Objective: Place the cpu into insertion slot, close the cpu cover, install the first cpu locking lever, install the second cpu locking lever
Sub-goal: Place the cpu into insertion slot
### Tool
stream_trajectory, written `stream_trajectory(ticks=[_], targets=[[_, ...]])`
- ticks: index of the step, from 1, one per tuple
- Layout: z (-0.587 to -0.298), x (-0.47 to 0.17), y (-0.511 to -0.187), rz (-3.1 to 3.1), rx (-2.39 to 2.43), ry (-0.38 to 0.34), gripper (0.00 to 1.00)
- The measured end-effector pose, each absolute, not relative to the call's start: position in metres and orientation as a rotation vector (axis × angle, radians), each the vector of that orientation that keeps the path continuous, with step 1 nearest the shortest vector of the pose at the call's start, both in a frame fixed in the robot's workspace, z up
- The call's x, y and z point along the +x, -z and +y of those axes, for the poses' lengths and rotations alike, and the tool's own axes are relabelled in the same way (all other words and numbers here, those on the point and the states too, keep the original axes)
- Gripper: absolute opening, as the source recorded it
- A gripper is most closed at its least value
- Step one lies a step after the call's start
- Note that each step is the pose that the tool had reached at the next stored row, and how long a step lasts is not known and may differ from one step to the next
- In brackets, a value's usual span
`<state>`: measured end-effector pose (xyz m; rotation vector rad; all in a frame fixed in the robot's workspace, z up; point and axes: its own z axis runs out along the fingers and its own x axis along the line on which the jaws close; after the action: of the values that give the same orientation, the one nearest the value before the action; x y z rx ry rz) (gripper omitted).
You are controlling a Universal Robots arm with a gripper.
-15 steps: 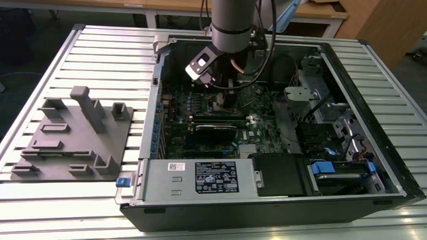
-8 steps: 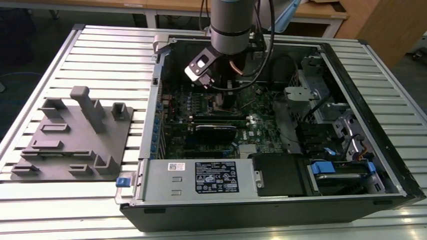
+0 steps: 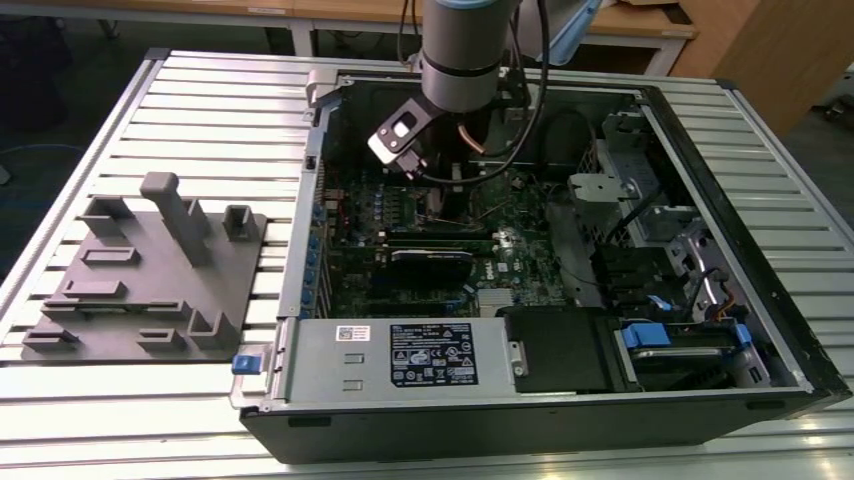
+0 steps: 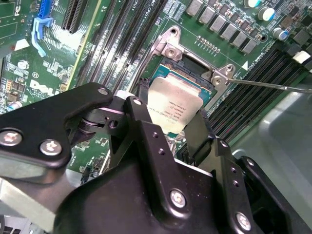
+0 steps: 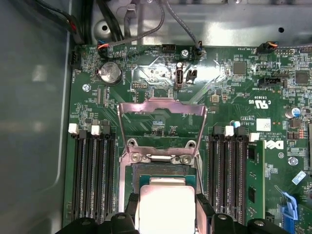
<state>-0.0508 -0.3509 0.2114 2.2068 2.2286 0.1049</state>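
Note:
My gripper (image 4: 171,127) is shut on the cpu (image 4: 173,103), a pale silvery square chip pinched between two black fingers (image 4: 140,113). The chip hangs tilted just over the insertion slot (image 4: 191,73), whose silvery frame and dark contact field show beyond it. In the first wrist view the cpu (image 5: 165,207) sits low over the slot (image 5: 163,170), and the cpu cover (image 5: 162,119) stands swung open past the slot's hinge. A thin metal locking lever (image 4: 273,85) sticks out free beside the slot. In the exterior view the gripper (image 3: 451,192) reaches down into the open computer case (image 3: 534,395).
Long black memory slots (image 5: 95,175) flank the socket on both sides, with one stick (image 5: 254,180) seated. Cables (image 3: 534,140) and a drive cage (image 3: 667,230) crowd the case on the exterior view's right. A grey fixture plate (image 3: 140,270) lies on the slatted table on the exterior view's left.

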Motion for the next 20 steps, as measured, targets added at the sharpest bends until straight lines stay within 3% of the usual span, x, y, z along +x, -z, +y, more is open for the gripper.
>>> stream_trajectory(ticks=[20], targets=[[-0.3508, -0.0506, -0.2099, 2.256, 2.18, -0.105, 0.54]])
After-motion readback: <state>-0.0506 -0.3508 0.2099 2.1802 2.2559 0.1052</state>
